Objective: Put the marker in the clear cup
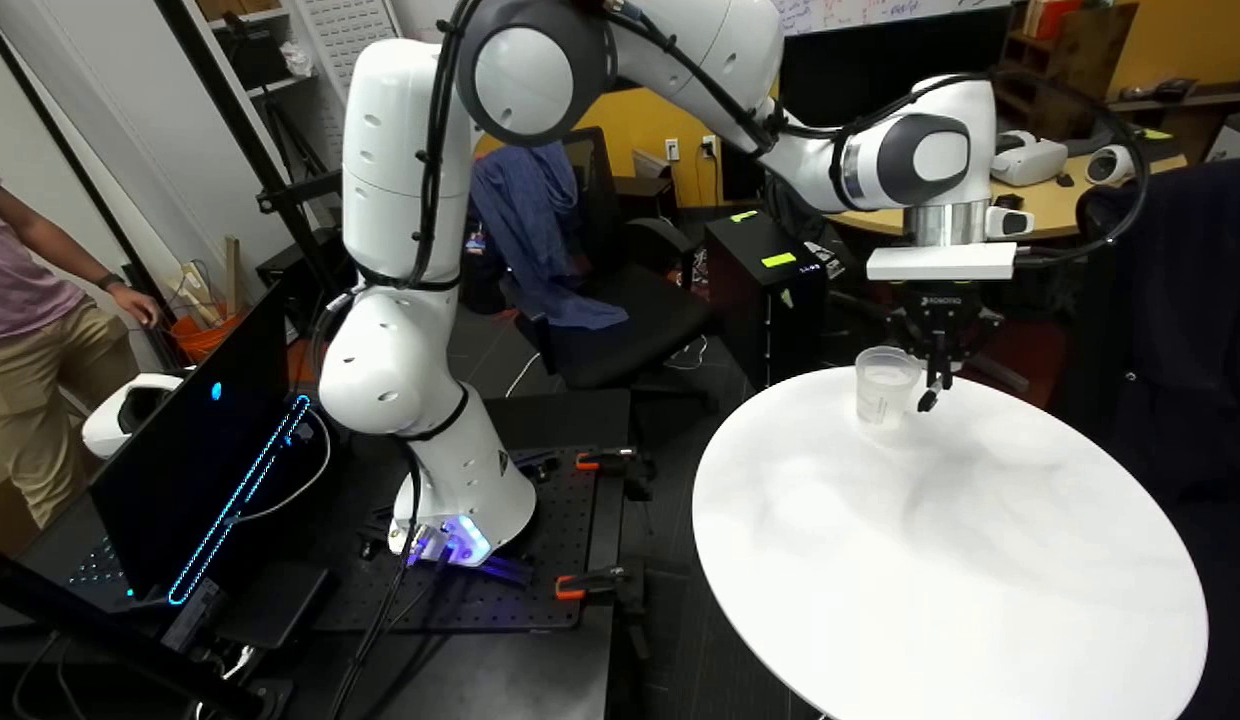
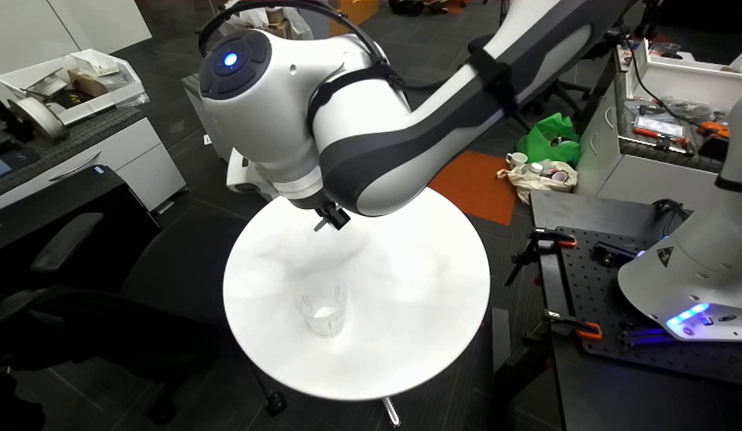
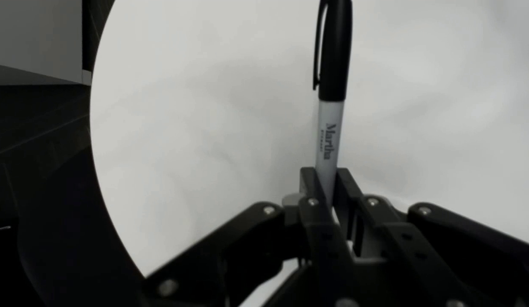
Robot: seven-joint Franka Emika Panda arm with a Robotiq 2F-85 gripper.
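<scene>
The marker (image 3: 331, 110) hangs above the bench (image 1: 940, 580), pinched by the claw (image 3: 325, 181), whose two fingers (image 3: 308, 183) press its white barrel from either side. Its black cap pokes out past them; holding the barrel presumably leaves that capped end free to go in first, though the marker lies aslant and would, I judge, want tipping upright before it fits. Along the barrel I can read "Martha", with a smaller word beneath it too blurred to swear to. The cup (image 1: 885, 388) stands upright on the bench with its mouth up, just what a drop-in calls for; the faint marks on its clear wall are too pale for me to read. In an exterior view the claw (image 1: 938, 378) looks just beside it, yet in an exterior view the cup (image 2: 321, 309) stands well apart from the claw, so I'd say there is some travel to do first. The claw's black body is lettered ROBOTIQ. Above that, the arm (image 1: 715, 45) reaches across from its own black stand (image 1: 540, 665), where orange-tipped clamps (image 1: 600, 579) seem set at the edge to pin the base plate (image 2: 598, 293) against shifting. Farther back, coloured handwriting runs along the bottom of a whiteboard (image 1: 850, 12), and from here I can't make out a word of it.
</scene>
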